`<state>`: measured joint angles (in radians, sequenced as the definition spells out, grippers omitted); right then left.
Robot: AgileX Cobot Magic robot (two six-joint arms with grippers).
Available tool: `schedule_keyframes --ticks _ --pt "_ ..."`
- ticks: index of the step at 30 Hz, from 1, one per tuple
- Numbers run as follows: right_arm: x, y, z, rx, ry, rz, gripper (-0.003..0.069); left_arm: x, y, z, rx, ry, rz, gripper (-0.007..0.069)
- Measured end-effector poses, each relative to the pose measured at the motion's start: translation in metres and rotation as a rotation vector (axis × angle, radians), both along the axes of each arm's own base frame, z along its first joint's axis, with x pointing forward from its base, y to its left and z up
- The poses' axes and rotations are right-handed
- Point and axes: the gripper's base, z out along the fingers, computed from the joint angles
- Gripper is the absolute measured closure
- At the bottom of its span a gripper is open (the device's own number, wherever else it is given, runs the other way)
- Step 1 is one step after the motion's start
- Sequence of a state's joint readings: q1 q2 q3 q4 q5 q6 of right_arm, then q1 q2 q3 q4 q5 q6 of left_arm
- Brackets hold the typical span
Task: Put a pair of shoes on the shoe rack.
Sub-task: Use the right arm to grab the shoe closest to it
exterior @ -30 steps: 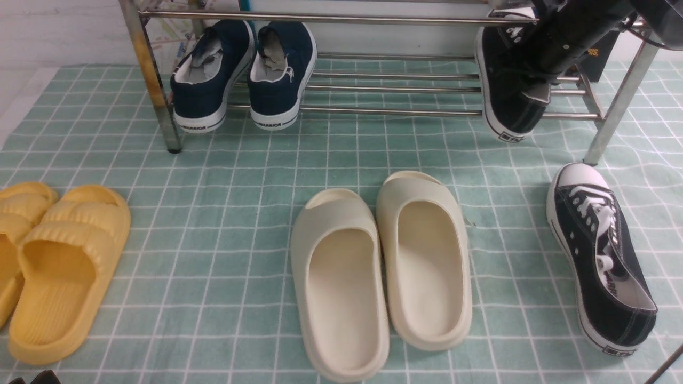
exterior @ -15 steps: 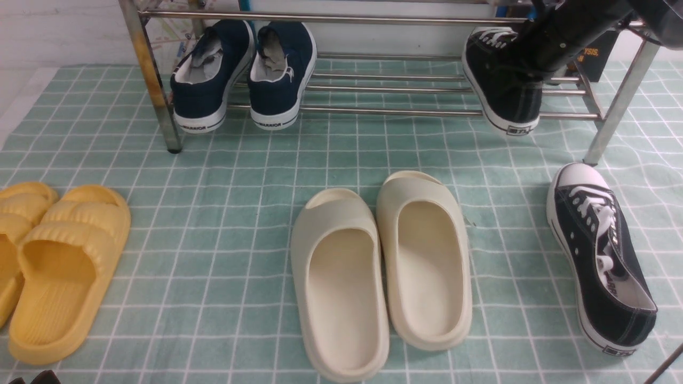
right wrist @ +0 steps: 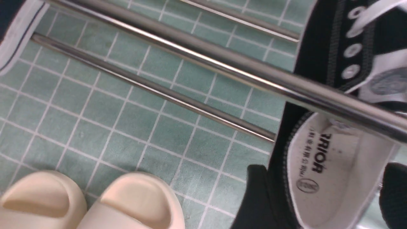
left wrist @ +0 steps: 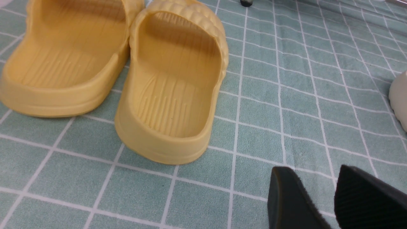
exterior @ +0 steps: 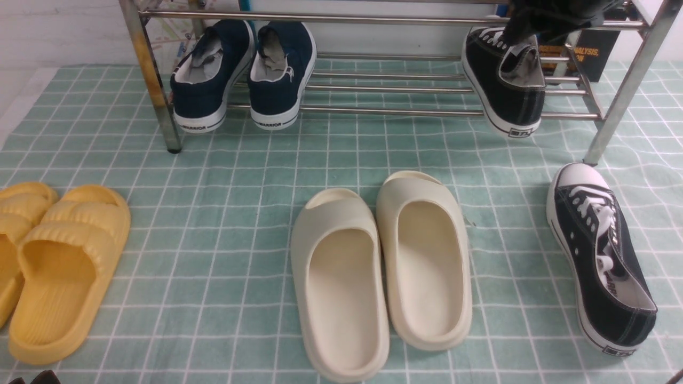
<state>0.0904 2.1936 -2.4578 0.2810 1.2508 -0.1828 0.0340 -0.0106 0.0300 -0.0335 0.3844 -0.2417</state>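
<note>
We see a pale green cloth with a white grid over the table (exterior: 224,213), softly wrinkled towards the right of the shoe rack (exterior: 357,111). Behind the rack runs a pale, smooth wall (exterior: 64,32).

The rack is shiny metal tubing, its slim round bars joined to flat-sided legs. On its lower shelf, at the left, sit two navy canvas slip-ons (exterior: 208,80) with white rubber soles. In front of the rack's middle lie smooth cream slides (exterior: 341,288); in front and beyond its left leg, puffy, ribbed yellow slides (exterior: 64,266).

One black canvas sneaker (exterior: 507,80) rests on the rack's lower shelf near the right end, heel jutting past the front bar. Its white-laced mate (exterior: 603,256) lies on the table in front of the rack's right leg, toe towards the rack.

Our right tool (right wrist: 324,171) has its fingers apart, one either side of the shelved sneaker's heel opening; we cannot tell whether they touch it. Our left tool (left wrist: 313,171) is apart too, over the cloth.

The rack's top is cut off, the arm hides part of its front bar, and a dark printed item (exterior: 597,53) behind is partly covered.
</note>
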Motion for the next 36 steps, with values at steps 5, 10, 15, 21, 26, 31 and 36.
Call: schedule_keyframes --ticks 5,10,15,21,26,31,36 --pt "-0.046 -0.012 0.013 -0.081 0.08 -0.054 0.0179 0.0 0.0 0.0 0.0 0.0 0.0 0.0386" --pt "-0.102 -0.018 -0.023 -0.09 0.298 -0.078 0.0208 0.0 0.0 0.0 0.0 0.0 0.0 0.0386" --pt "-0.143 -0.021 -0.061 -0.105 0.464 -0.08 0.0225 0.0 0.0 0.0 0.0 0.0 0.0 0.0386" --pt "-0.191 -0.004 -0.119 -0.17 0.651 -0.029 0.023 0.0 0.0 0.0 0.0 0.0 0.0 0.0386" --pt "-0.201 0.011 -0.147 -0.264 0.599 -0.038 0.023 0.0 0.0 0.0 0.0 0.0 0.0 0.0386" --pt "-0.202 0.014 -0.166 -0.339 0.553 -0.081 0.0246 0.0 0.0 0.0 0.0 0.0 0.0 0.0386" --pt "-0.199 0.016 -0.173 -0.342 0.546 -0.091 0.042 0.0 0.0 0.0 0.0 0.0 0.0 0.0386"
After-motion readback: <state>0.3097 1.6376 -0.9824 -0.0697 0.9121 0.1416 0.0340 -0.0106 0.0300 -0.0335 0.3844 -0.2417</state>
